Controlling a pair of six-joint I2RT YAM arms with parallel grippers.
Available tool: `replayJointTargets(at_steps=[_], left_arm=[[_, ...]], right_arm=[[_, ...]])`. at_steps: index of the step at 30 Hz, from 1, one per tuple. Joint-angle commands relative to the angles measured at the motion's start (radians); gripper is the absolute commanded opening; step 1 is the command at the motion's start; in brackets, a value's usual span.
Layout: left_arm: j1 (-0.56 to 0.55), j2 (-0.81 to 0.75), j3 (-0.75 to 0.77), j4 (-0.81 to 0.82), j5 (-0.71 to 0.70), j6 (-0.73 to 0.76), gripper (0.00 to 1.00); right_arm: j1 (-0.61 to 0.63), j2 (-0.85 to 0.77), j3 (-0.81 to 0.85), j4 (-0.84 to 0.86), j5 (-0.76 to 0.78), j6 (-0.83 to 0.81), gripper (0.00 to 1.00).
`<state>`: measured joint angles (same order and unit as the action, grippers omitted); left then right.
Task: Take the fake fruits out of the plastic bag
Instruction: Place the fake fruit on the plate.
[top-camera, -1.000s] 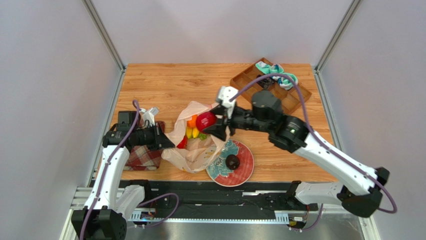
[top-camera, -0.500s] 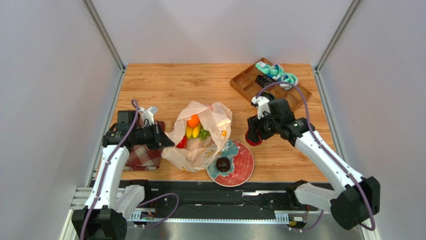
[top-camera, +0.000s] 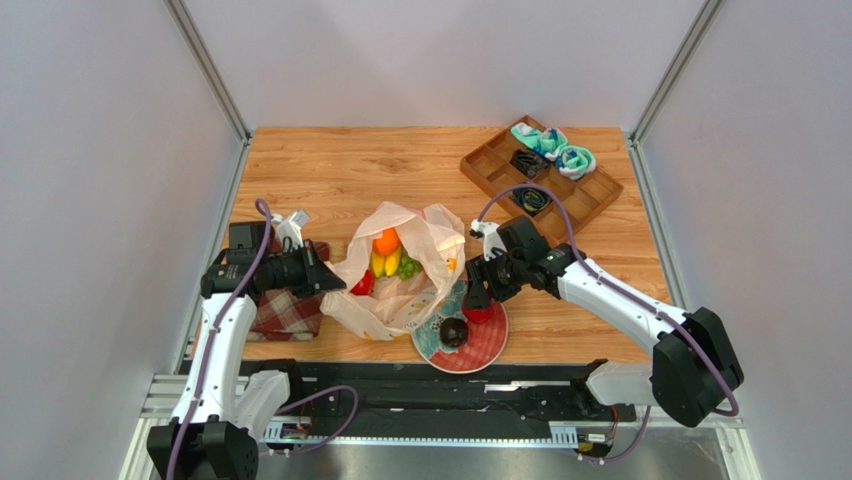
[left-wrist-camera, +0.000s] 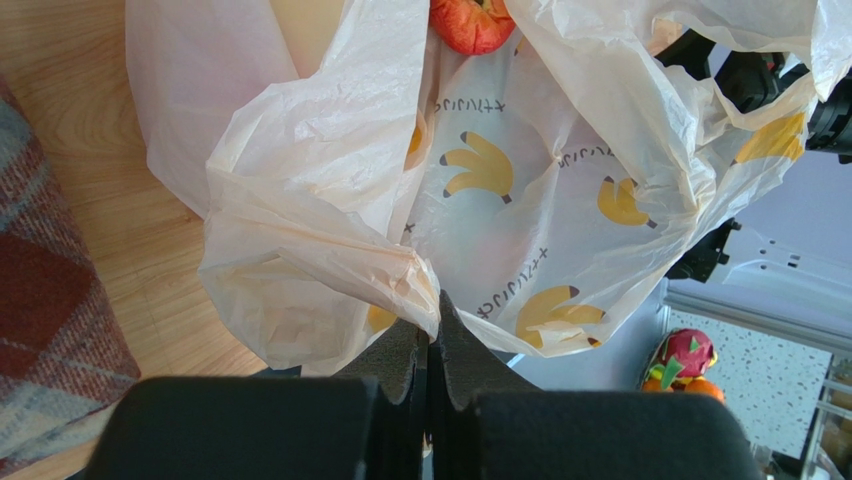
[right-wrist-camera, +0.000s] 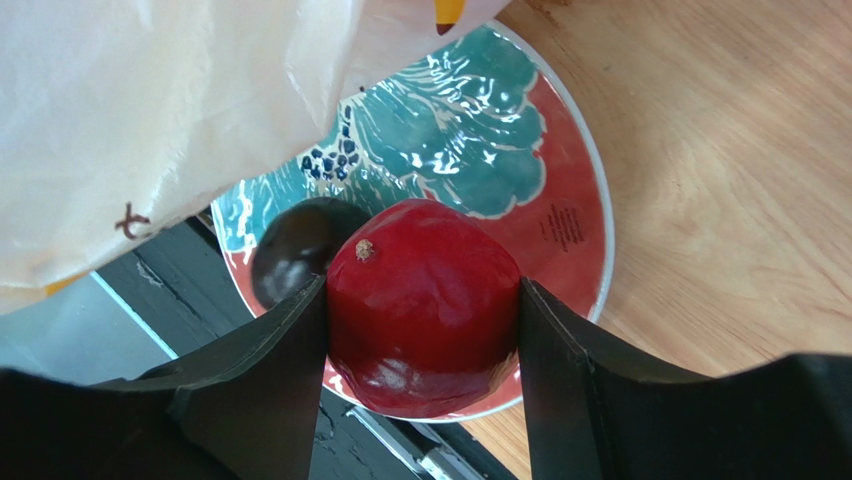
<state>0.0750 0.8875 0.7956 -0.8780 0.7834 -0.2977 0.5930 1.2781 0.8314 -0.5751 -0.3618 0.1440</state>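
The cream plastic bag (top-camera: 400, 275) with banana prints lies open mid-table, holding an orange (top-camera: 386, 241), yellow bananas (top-camera: 385, 263), green grapes (top-camera: 407, 268) and a red fruit (top-camera: 364, 285). My left gripper (top-camera: 325, 283) is shut on the bag's left edge (left-wrist-camera: 420, 295). My right gripper (top-camera: 478, 305) is shut on a red round fruit (right-wrist-camera: 422, 305) and holds it over the teal-and-red plate (top-camera: 490, 345). A dark purple-black fruit (top-camera: 454, 332) lies on the plate, and it also shows in the right wrist view (right-wrist-camera: 290, 255). A red fruit (left-wrist-camera: 472, 24) shows inside the bag.
A red plaid cloth (top-camera: 285, 312) lies under the left arm. A brown compartment tray (top-camera: 495, 165) with cables and teal items stands at the back right. The table's front edge and a black rail run just below the plate.
My right gripper carried the red round fruit out of the bag, swung right, then came back down-left over the plate. The left gripper kept hold of the bag.
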Motion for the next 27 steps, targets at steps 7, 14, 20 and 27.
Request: replayJointTargets(at_steps=[7,14,20,27], left_arm=[[0.012,-0.027,-0.007,0.033,0.007,-0.017,0.00],[0.017,-0.033,-0.010,0.037,0.010,-0.020,0.00],[0.019,-0.021,-0.021,0.051,0.013,-0.027,0.00],[0.019,-0.022,-0.021,0.050,0.016,-0.026,0.00]], right_arm=[[0.010,0.024,-0.012,0.090,0.046,0.049,0.42],[0.011,-0.008,-0.025,0.093,0.083,0.040,0.74],[0.011,-0.043,-0.014,0.092,0.058,-0.020,0.78],[-0.024,-0.112,0.079,-0.015,0.113,-0.098,0.76]])
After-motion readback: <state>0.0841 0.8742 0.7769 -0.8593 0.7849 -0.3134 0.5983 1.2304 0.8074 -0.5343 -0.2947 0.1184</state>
